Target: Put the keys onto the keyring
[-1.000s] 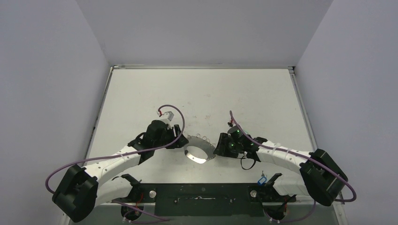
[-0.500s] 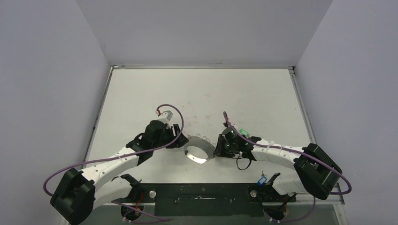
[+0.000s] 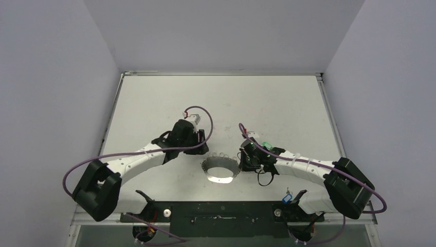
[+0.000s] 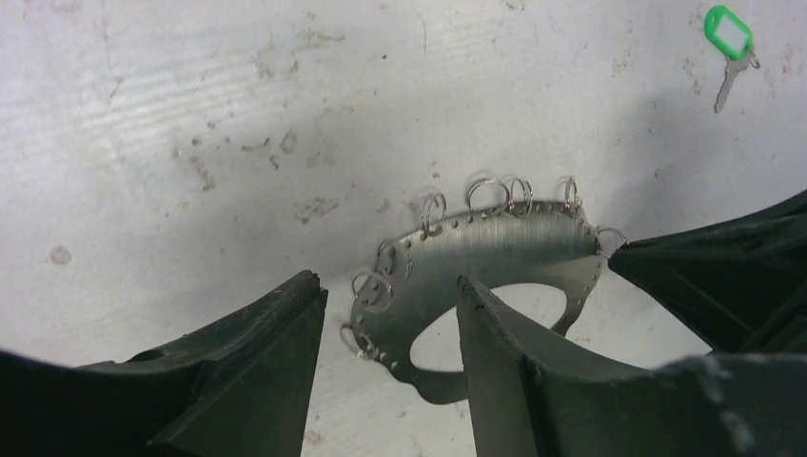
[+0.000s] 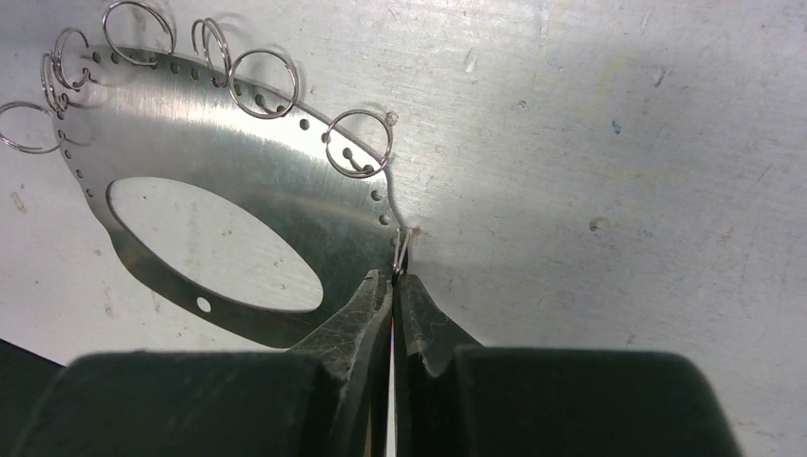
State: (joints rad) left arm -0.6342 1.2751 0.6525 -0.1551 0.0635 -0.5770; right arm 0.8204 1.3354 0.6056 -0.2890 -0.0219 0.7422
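The keyring is a flat metal ring plate with several small split rings along its rim, lying between the arms. My right gripper is shut on one split ring at its right rim, seen in the right wrist view beside the plate. My left gripper is open at the plate's left rim; in the left wrist view the plate's edge lies between the fingers. The green-tagged key lies on the table behind the right wrist, also in the left wrist view. The blue-tagged key lies by the right arm's base.
The white table is walled on the left, back and right. A black base plate runs along the near edge. Purple cables loop beside both arms.
My left gripper has moved away, from the ring's left side to its far-left rim. The keyring has turned and shifted slightly. My right gripper has shut at its right rim.
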